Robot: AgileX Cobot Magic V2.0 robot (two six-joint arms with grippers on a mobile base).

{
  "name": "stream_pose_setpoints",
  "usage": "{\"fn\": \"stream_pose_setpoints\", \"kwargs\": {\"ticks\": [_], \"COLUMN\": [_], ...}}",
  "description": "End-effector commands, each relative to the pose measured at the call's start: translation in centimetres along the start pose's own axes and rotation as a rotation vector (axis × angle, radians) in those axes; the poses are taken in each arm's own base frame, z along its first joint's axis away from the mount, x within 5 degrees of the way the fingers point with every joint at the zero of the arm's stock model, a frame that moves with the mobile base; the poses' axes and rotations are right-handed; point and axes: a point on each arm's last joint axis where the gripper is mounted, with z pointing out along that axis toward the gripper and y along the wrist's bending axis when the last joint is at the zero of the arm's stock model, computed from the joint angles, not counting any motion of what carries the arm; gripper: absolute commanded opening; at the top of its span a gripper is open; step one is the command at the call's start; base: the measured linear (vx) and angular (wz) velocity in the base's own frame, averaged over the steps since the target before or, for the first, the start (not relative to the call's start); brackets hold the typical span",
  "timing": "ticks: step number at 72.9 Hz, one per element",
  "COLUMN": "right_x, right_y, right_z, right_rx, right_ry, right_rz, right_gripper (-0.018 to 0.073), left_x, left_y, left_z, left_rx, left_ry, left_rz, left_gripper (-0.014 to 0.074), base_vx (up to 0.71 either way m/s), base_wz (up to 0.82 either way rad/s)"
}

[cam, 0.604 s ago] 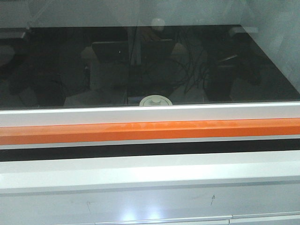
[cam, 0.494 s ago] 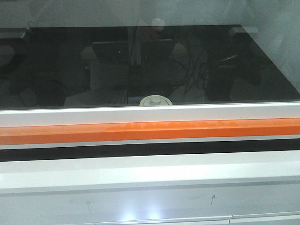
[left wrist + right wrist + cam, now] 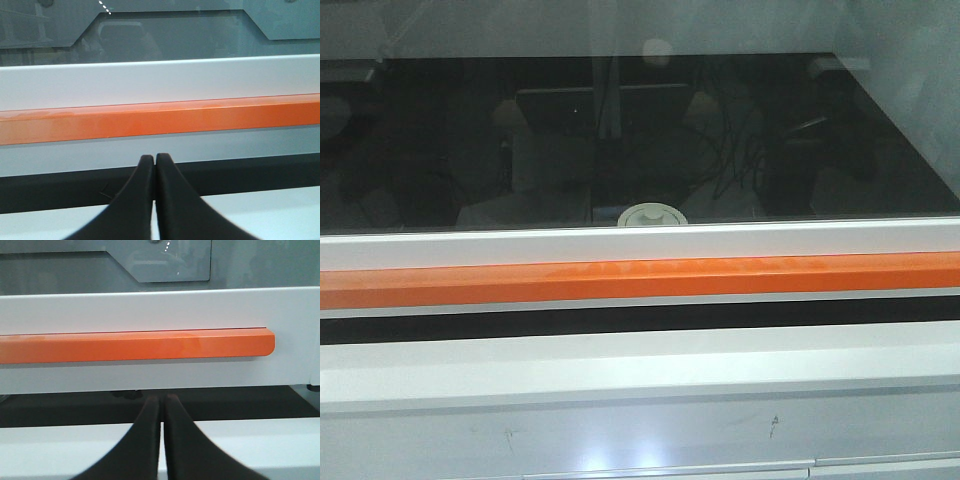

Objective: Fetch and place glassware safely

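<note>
Your left gripper [image 3: 153, 161] has its two black fingers pressed together tip to tip, with nothing between them. Your right gripper [image 3: 162, 399] is equally narrow, with only a hairline slit between the fingers and nothing held.

Both wrist views face the front of a cabinet. Just beyond each pair of tips runs a black strip [image 3: 240, 175]. Farther on is a white band, then the orange bar [image 3: 160, 120], then a white rail [image 3: 160, 80]. In the right wrist view the orange bar stops at a rounded end on the right.

In the front view the jar [image 3: 652, 214] sits at the far side of the white rail, near the middle of its length. It is at the near edge of the dark glass panel [image 3: 440, 130]. You see only its cream-white lid and small central knob; the rail hides the glass body. The panel carries dim reflections of cables and pale shapes.
</note>
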Motion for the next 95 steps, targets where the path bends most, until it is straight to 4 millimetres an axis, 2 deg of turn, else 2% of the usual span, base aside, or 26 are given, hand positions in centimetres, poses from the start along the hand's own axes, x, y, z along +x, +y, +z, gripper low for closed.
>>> {"fn": "stream_pose_setpoints", "kwargs": {"ticks": [1,33,45,57,64,69,74,85,95], "right_x": [-0.1,-0.5,-2.4,-7.2,-9.7,-11.2,-11.9,-11.3,-11.0], "right_y": [0.0,0.1,0.1,0.2,0.3,0.3,0.3,0.3,0.3], "right_z": [0.0,-0.1,-0.3,-0.5,0.4,1.5,2.9,5.1,5.6], "right_rx": [-0.003,-0.005,-0.011,-0.011,-0.011,-0.010,-0.009,-0.008,-0.010], "right_ry": [-0.068,-0.104,-0.199,-0.278,-0.266,-0.235,-0.191,-0.092,-0.059], "right_rz": [-0.020,-0.021,0.006,-0.012,-0.013,-0.013,-0.013,-0.011,-0.010], "right_gripper": [-0.0008,-0.0008,-0.0008,-0.0008,-0.0008,-0.0008,-0.0008,-0.0008,-0.0008], "left_x": [0.3,0.0,-3.0,-7.2,-9.4,-10.2,-10.7,-10.7,-10.7], "left_y": [0.0,-0.1,-0.2,-0.4,-0.5,-0.5,-0.5,-0.8,-0.8], "left_z": [0.0,0.0,-0.6,-0.8,0.3,1.8,3.1,4.0,4.0], "left_rx": [0.006,0.009,0.029,0.028,0.026,0.021,0.020,0.044,0.051], "left_ry": [-0.051,-0.088,-0.314,-0.367,-0.318,-0.238,-0.185,-0.176,-0.179], "left_rz": [-0.010,0.011,-0.014,0.003,-0.018,-0.018,-0.017,-0.020,-0.019], "left_gripper": [-0.0007,-0.0007,-0.0007,-0.0007,-0.0007,-0.0007,-0.0007,-0.0007,-0.0007], "base_vx": [0.00,0.00,0.00,0.00,0.00,0.00,0.00,0.00,0.00], "base_wz": [0.00,0.00,0.00,0.00,0.00,0.00,0.00,0.00,0.00]}}
